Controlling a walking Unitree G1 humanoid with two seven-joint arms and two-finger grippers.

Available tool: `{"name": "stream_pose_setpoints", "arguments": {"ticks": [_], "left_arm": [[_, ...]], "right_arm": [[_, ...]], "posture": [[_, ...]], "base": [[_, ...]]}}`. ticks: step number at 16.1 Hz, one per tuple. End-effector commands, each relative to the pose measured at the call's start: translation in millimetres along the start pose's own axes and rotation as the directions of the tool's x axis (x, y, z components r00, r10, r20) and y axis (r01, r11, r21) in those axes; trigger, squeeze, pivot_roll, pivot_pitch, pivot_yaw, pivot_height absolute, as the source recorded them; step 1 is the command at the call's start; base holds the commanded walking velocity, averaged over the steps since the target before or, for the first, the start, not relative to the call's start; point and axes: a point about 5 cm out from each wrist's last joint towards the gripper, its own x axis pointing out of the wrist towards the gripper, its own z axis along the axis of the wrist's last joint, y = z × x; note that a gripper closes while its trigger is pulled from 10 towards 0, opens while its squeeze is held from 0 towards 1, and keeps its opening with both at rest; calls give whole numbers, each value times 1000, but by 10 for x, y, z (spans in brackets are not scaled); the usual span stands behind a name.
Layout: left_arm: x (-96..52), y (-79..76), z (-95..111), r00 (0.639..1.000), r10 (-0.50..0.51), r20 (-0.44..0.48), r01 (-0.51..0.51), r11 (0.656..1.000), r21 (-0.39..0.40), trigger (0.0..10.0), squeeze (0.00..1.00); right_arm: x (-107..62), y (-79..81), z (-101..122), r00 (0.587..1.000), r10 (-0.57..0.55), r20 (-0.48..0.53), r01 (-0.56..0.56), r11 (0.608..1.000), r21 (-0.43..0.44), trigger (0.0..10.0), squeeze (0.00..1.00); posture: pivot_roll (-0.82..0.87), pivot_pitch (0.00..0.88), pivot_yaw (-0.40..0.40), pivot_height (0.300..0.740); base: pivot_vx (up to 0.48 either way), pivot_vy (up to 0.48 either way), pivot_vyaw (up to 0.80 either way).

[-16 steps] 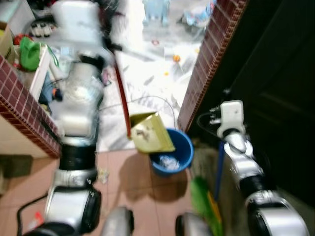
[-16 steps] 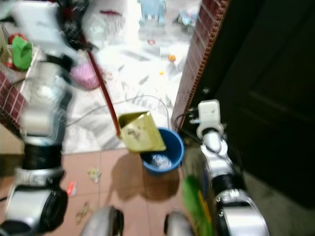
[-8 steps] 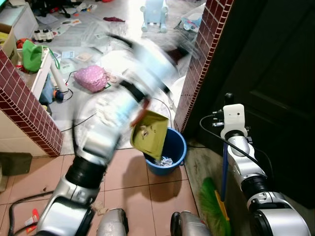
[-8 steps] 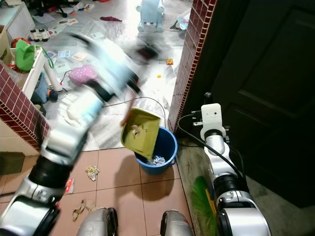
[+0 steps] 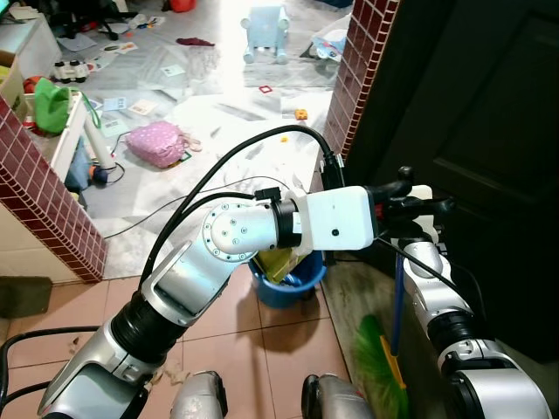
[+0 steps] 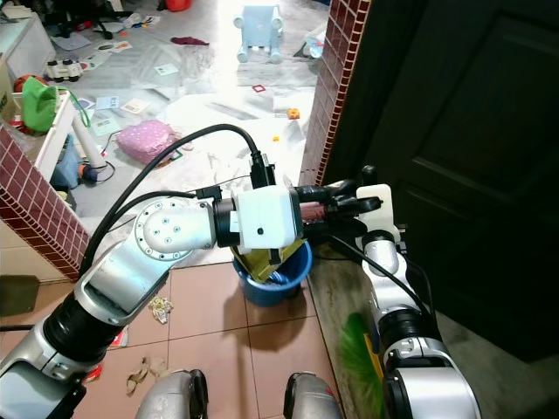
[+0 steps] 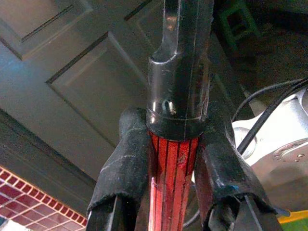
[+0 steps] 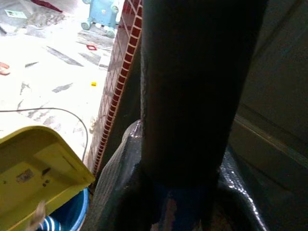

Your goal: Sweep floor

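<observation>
blue bucket [image 6: 293,275] hemmed by brick pillar [image 6: 327,83]

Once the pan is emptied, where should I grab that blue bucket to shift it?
Take the blue bucket by its open rim on the near, tile-floor side, coming from above: the rim is a thin edge, while the yellow dustpan overhangs it elsewhere and the brick pillar crowds the far side.

The left arm reaches across the front of the body, with the elbow bent and the forearm almost level, so its white wrist block sits close to the right arm. The left pincer [image 7: 173,192] is closed on a red and black handle [image 7: 179,86], one black finger [image 7: 120,173] pressing on each side. The right arm is lower, at the robot's right side, with the forearm pointing forward and up. The right pincer [image 8: 180,202] grips a dark pole [image 8: 192,91], and both fingers are tight against it.
</observation>
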Motion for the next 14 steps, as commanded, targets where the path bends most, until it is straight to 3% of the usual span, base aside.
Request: {"name": "stream_pose_setpoints", "arguments": {"ticks": [1,3,5,6,8,9,12,13,14], "left_arm": [[-2,40,-12,1000,-7,-20,7,1000,10,10000,0],[-31,123,-8,999,49,-21,-49,999,2,10000,0],[-87,324,-18,980,197,-24,-196,980,30,10000,0],[-179,559,44,931,365,13,-365,931,12,10000,0],[-326,795,120,841,538,57,-538,843,-10,10000,0],[-447,925,164,769,635,79,-636,772,-19,10000,0],[-754,1185,259,586,801,124,-804,593,-30,10000,0],[-791,1210,269,564,816,128,-820,572,-32,10000,0],[-945,1308,297,474,869,139,-876,482,-22,10000,0]], "right_arm": [[21,-40,17,1000,-2,2,2,1000,-27,10000,0],[24,-39,18,1000,-1,2,1,1000,-29,10000,0],[26,-39,18,1000,-2,3,2,1000,-30,10000,0],[25,-39,19,1000,-2,6,2,1000,-30,10000,0],[25,-38,16,1000,1,6,-1,1000,-30,10000,0],[28,-28,20,1000,6,6,-6,999,-32,10000,0],[37,-19,26,1000,13,6,-13,999,-35,10000,0],[37,-19,26,1000,13,6,-13,999,-35,10000,0],[37,-19,27,1000,13,7,-13,999,-34,10000,0]], "posture": [[-4,93,-57,740],[-3,92,-57,740],[-6,90,-56,740],[-4,87,-60,740],[0,86,-66,740],[0,86,-66,740],[7,86,-74,740],[7,86,-74,740],[7,86,-74,740]], "base": [[0,0,0],[0,0,0],[0,0,0],[0,0,0],[0,0,0],[0,0,0],[0,0,0],[0,0,0],[0,0,0]]}}
